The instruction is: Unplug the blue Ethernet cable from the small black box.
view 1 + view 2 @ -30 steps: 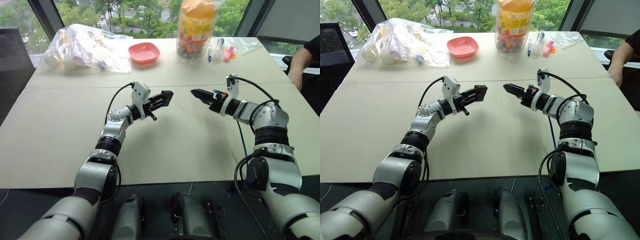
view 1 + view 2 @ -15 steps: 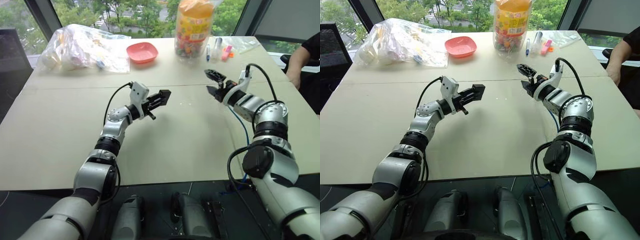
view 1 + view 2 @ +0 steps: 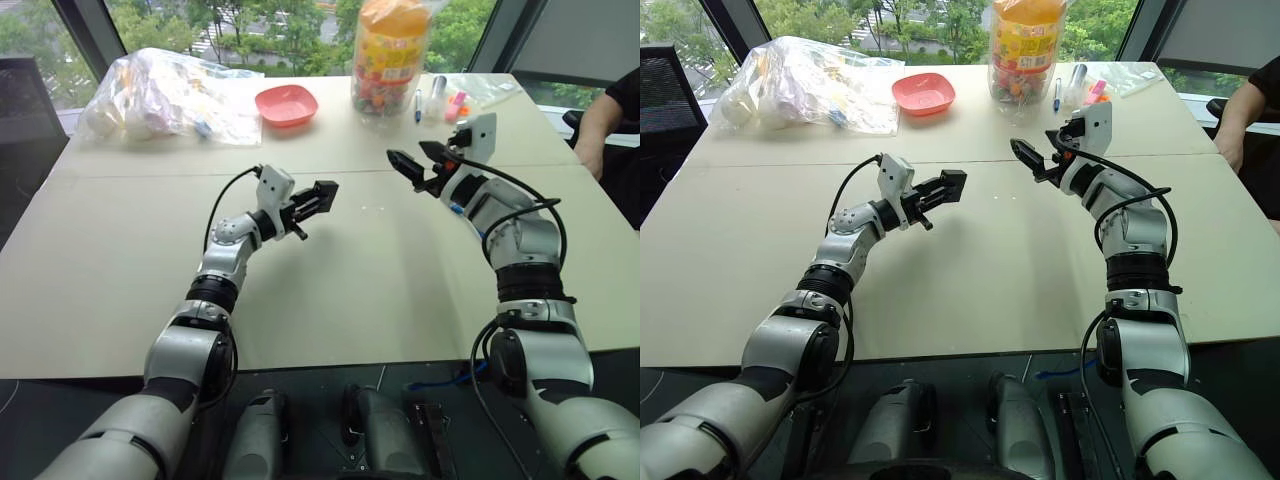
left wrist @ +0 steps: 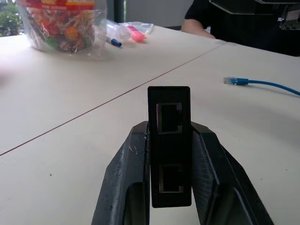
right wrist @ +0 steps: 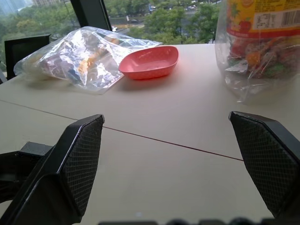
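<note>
the left gripper (image 4: 169, 154) hangs above the table (image 3: 330, 280) with its two fingers (image 4: 126, 183) pressed against the sides of the small black box (image 4: 169, 150), which stands on edge between them, both of its ports empty. the blue ethernet cable (image 4: 262, 84) lies loose on the table, well apart from the box, its clear plug free. the right gripper (image 3: 420, 160) is raised over the table with its fingers (image 5: 77, 159) spread wide and nothing between them. a pink bowl (image 5: 150, 62), a plastic bag (image 5: 84, 56) and a candy jar (image 3: 392, 55) sit at the far edge
</note>
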Controlling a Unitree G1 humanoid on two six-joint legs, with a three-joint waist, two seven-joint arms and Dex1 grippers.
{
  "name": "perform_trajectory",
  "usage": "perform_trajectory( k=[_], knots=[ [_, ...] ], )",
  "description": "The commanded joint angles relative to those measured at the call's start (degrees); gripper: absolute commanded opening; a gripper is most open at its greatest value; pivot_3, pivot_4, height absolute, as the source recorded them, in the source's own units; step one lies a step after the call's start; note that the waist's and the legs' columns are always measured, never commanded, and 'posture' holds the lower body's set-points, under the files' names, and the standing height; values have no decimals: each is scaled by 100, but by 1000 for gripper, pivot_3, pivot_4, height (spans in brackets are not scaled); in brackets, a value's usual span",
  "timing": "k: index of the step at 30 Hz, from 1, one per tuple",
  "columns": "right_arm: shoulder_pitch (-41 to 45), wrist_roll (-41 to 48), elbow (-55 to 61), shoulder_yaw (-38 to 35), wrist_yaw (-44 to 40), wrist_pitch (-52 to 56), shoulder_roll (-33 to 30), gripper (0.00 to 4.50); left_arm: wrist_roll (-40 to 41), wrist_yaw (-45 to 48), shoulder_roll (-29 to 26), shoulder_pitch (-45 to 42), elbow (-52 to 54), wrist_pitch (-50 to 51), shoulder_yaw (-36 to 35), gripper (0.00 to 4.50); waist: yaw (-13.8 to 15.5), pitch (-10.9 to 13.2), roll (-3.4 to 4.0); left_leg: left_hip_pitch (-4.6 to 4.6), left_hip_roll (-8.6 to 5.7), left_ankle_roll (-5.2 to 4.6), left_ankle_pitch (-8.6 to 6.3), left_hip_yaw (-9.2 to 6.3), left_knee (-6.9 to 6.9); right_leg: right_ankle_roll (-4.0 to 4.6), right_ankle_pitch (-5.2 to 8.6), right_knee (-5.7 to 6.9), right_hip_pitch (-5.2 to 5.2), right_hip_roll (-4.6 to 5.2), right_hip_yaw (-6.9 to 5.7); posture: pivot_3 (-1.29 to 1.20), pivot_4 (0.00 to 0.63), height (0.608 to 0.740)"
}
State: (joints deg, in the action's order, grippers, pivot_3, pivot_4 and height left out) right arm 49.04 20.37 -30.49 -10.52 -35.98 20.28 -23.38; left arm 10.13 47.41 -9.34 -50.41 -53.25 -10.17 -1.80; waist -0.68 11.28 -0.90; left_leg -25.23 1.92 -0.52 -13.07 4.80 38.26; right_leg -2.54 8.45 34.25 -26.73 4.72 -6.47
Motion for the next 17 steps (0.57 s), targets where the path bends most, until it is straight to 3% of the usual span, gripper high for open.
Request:
perform_trajectory(
  k=[1, 4, 5, 8, 17],
  knots=[
    [116, 6, -3, -161, 116, -193, -40, 4500, -69, 68, -13, 4, 199, -148, 53, 3086, 3, 0, 0, 0, 0, 0, 0, 2, 0, 0, 0, 0, 0, 0, 0, 0, 150, 740],
    [64, -14, 29, -147, 118, -240, -107, 4500, -260, -59, -64, 31, 170, -249, 165, 4329, 1, 0, 0, 0, 0, 0, 0, 5, 0, -1, 0, 0, 0, 0, 0, 0, 150, 740],
    [23, -12, 87, -147, 115, -233, -136, 4500, -231, -53, -95, 42, 213, -191, 132, 4471, 1, 0, 0, 0, 0, 0, 0, 5, 0, 0, 0, 0, 0, 0, 0, 0, 150, 740],
    [-242, -35, 494, -89, 78, -131, -264, 4500, -28, 79, -253, 210, 730, 153, -3, 4471, 0, 0, 0, 0, 1, 0, 0, 4, 0, 0, 0, 0, 0, 0, 0, 0, 150, 740],
    [-2355, 449, 3449, 136, -295, 1268, -757, 4500, 1144, 403, -1425, 2020, 4537, 2944, -239, 4471, -2, -1, 2, 5, 17, 1, -1, -3, -6, -3, 4, 1, 0, 0, 4, 0, 150, 740]
  ],
)
